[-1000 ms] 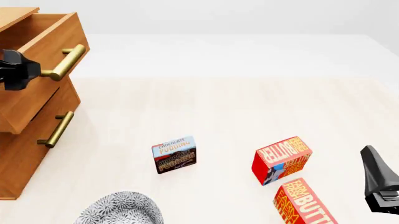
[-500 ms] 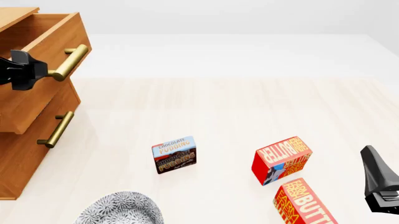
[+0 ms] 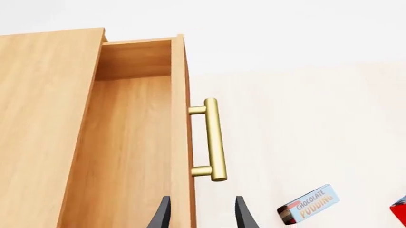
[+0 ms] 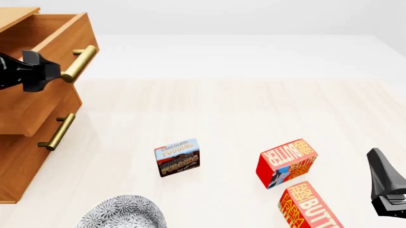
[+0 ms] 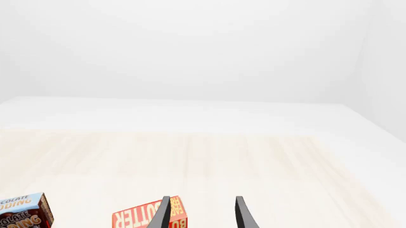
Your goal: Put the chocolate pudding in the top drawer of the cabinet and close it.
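The chocolate pudding [image 4: 177,157] stands on the table in front of the cabinet [image 4: 16,166]; it also shows in the left wrist view [image 3: 309,204] and the right wrist view [image 5: 22,216]. The top drawer [image 4: 38,102] is pulled partly out, its inside visible [image 3: 133,156], its brass handle [image 4: 79,61] sticking out. My left gripper [image 4: 51,72] is open beside the handle's near end; in its wrist view [image 3: 202,199] the fingers straddle the drawer front's edge, with the handle [image 3: 214,140] ahead of them. My right gripper [image 4: 375,154] is open and empty at the right edge.
Two red-orange butter boxes [image 4: 286,162] [image 4: 309,206] lie right of the pudding, close to my right gripper. A grey patterned bowl [image 4: 123,213] sits at the front edge. The lower drawer's handle [image 4: 57,132] juts out below the top drawer.
The top drawer has slid a little farther out to the right, and my left gripper has moved right with it. The right arm and the boxes have not moved.
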`<state>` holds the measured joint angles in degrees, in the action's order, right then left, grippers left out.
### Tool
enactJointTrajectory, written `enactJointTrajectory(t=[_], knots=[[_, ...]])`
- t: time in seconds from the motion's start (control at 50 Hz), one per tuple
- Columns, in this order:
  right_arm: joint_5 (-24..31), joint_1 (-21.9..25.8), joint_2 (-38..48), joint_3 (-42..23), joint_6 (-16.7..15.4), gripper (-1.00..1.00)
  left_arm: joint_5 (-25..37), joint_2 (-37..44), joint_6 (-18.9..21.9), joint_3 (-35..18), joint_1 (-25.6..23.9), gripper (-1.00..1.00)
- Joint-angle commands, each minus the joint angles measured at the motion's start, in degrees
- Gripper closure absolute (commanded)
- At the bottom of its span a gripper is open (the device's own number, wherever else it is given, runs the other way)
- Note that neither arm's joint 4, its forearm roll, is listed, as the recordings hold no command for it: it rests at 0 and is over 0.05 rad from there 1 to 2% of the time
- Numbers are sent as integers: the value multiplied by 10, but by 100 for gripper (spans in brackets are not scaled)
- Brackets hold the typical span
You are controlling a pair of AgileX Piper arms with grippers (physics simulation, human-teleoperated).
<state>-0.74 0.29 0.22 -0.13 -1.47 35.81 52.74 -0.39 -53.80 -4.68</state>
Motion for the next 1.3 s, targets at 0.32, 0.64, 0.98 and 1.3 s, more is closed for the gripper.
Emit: enactJointTrajectory(t=[0.32, 0.64, 0.98, 1.3], knots=[[1, 0, 0, 0, 2, -100, 21, 24, -38, 36, -61, -100], [1, 0, 0, 0, 2, -100, 17, 34, -51, 32, -83, -100], [1, 0, 0, 0, 2, -100, -19, 80, -64, 29, -113, -100], [1, 0, 0, 0, 2, -100, -8, 77, -63, 25, -134, -100]])
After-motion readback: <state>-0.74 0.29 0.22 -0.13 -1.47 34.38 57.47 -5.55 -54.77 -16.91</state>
